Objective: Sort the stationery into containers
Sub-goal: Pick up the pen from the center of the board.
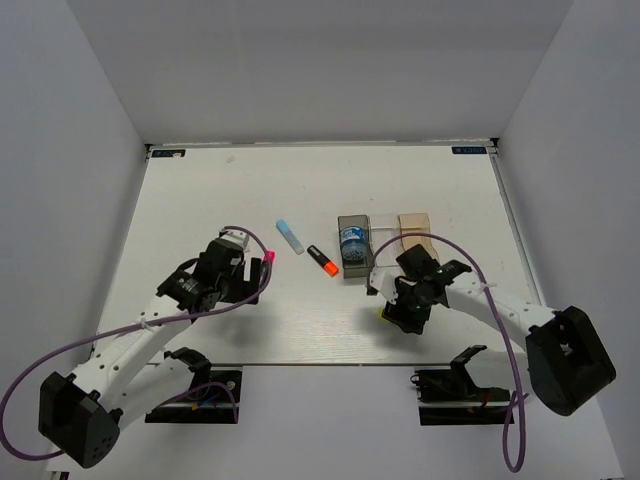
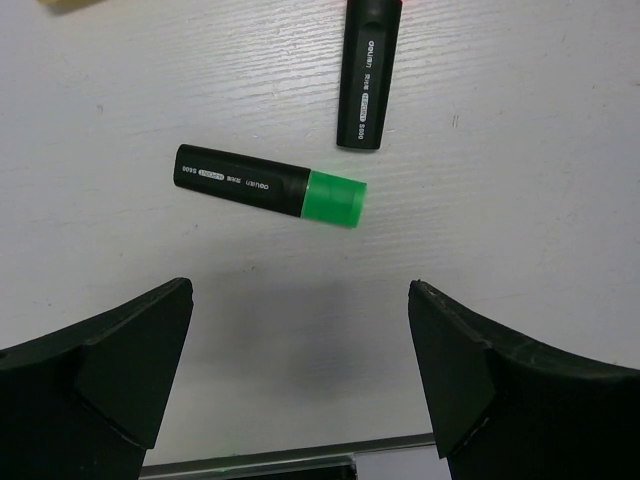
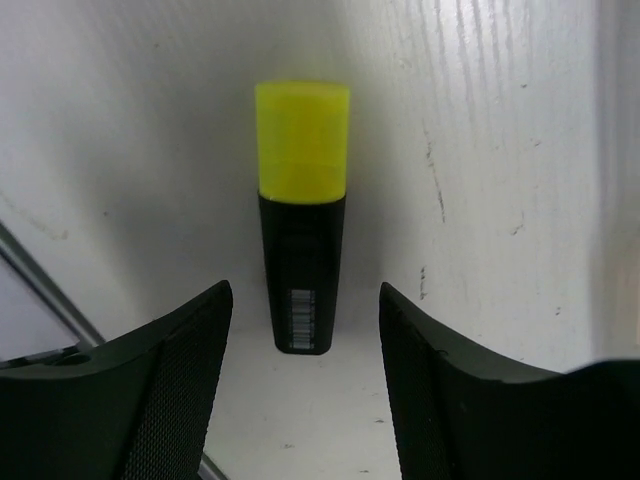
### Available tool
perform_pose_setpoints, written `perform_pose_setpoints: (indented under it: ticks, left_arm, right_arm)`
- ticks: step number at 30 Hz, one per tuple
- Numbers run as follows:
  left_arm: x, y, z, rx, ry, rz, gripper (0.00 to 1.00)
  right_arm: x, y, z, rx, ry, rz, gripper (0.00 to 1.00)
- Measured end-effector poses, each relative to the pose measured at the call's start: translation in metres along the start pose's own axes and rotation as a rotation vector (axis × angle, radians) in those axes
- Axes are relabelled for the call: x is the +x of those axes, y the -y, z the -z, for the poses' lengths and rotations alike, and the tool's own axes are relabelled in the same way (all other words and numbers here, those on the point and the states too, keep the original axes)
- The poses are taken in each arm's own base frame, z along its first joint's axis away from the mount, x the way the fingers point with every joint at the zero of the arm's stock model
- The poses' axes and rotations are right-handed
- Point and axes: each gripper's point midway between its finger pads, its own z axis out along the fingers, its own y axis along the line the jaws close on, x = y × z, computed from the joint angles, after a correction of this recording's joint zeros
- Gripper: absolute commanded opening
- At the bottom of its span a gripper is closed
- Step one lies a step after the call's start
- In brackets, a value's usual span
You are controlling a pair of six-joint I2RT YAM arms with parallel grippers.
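My left gripper (image 1: pixel 238 276) (image 2: pixel 300 292) is open and empty, hovering over the table just short of a green-ended highlighter (image 2: pixel 270 186). A pink-ended highlighter (image 1: pixel 268 258) (image 2: pixel 366 80) lies beside it. My right gripper (image 1: pixel 397 308) (image 3: pixel 305 292) is open, its fingertips on either side of the black base of a yellow-ended highlighter (image 3: pixel 300 200) (image 1: pixel 383 314) lying on the table. A light-blue stick (image 1: pixel 290 236) and an orange-ended highlighter (image 1: pixel 322 261) lie mid-table. The dark grey bin (image 1: pixel 352 262) holds a blue-and-white item (image 1: pixel 351 240). The clear bin (image 1: pixel 383 232) and tan bin (image 1: pixel 414 228) stand to its right.
White walls enclose the table on the left, back and right. The right arm's purple cable (image 1: pixel 470 262) arcs over the table near the tan bin. A pale-yellow edge (image 2: pixel 70 5) shows at the top left of the left wrist view.
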Motion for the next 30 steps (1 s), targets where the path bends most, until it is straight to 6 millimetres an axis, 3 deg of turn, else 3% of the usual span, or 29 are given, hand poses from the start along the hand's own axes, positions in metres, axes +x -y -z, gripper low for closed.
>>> perform_pose_setpoints:
  ticks: [7,10,11,15,19,24,28,30]
  left_arm:
    - [0.008,-0.005,-0.002,-0.003,-0.005,0.014,0.99]
    - [0.012,-0.007,-0.003,-0.006,-0.007,0.018,0.99]
    - [0.013,-0.007,-0.003,-0.005,-0.005,0.019,0.99]
    - [0.012,-0.006,-0.003,0.011,0.007,0.025,0.99]
    - [0.011,-0.001,-0.004,0.038,0.015,0.028,0.99]
    - [0.005,0.006,-0.011,0.089,0.02,0.021,0.99]
    - [0.002,0.012,-0.027,0.105,-0.041,-0.016,0.96]
    - [-0.004,0.015,-0.036,0.099,-0.071,-0.031,0.89]
  right_arm:
    - [-0.005,0.005,-0.011,0.047,-0.045,0.034,0.6]
    - [-0.006,0.004,-0.012,0.046,-0.05,0.033,0.38]
    - [-0.007,0.003,-0.012,0.043,-0.05,0.037,0.23]
    - [-0.009,0.002,-0.013,0.04,-0.048,0.045,0.0]
    - [-0.011,0.0,-0.011,0.024,-0.033,0.065,0.0]
    - [-0.017,-0.022,0.003,-0.067,0.015,0.076,0.0]
    - [-0.062,-0.016,0.038,-0.054,0.146,0.094,0.0]
    - [-0.089,-0.007,0.058,-0.018,0.219,0.086,0.0]
